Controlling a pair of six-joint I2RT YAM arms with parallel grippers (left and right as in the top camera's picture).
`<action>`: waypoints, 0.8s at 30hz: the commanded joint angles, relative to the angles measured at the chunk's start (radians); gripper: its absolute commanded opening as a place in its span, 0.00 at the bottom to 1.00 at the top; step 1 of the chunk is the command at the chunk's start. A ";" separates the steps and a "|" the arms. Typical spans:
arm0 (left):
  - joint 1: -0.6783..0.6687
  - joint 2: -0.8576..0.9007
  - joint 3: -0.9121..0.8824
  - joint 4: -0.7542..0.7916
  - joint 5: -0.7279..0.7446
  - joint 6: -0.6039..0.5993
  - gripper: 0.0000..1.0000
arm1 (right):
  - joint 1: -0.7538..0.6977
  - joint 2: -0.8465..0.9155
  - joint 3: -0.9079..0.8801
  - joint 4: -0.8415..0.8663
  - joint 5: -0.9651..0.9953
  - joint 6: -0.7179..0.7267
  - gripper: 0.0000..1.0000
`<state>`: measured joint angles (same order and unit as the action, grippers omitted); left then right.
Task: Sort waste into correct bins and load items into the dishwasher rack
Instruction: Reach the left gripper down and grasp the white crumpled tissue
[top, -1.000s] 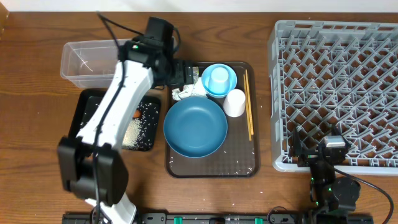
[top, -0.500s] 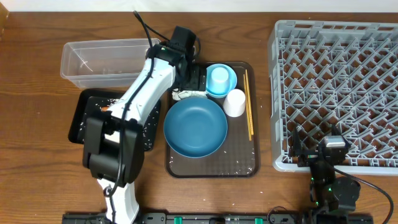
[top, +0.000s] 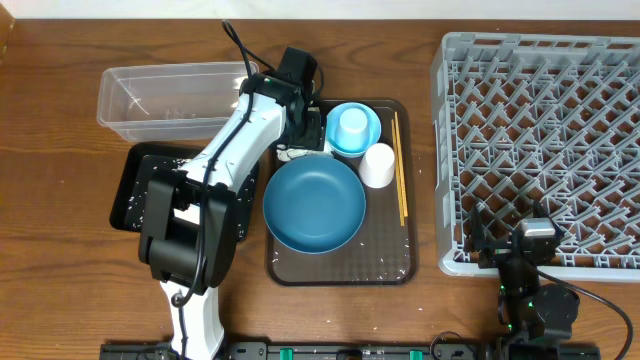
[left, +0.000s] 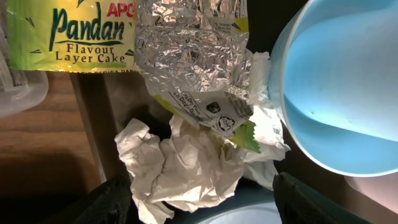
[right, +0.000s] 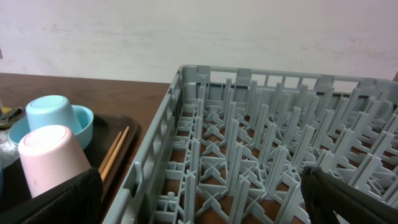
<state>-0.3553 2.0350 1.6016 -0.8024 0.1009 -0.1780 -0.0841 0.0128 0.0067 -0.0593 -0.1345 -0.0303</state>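
Counted two cups, blue cup (top: 350, 124) and pinkish cup (top: 377, 165); one bowl (top: 372, 135), one dish (top: 314, 205), one chopstick pair (top: 399, 170), one tissue (left: 186, 168), one wrapper (left: 186, 50); tissue lay beside bowl, between left gripper (left: 202, 193)'s spread fingers, grasping nothing I could see; wrapper overlapped it; right gripper (right: 202, 186) open above rack's front left part; overhead, arm hid most of tissue.

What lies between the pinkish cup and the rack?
The chopsticks, lying on the tray beside the cup, then a strip of bare table before the rack. The overhead view shows it.
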 joint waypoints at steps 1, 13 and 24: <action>-0.002 0.004 -0.031 0.002 -0.016 0.013 0.75 | 0.020 -0.002 -0.001 -0.004 0.003 -0.008 0.99; -0.013 0.006 -0.034 0.024 -0.019 0.013 0.66 | 0.020 -0.002 -0.001 -0.004 0.003 -0.008 0.99; -0.017 0.035 -0.034 0.023 -0.025 0.013 0.65 | 0.020 -0.002 -0.001 -0.004 0.003 -0.008 0.99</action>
<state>-0.3714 2.0468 1.5764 -0.7795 0.0971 -0.1753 -0.0841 0.0128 0.0067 -0.0593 -0.1341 -0.0303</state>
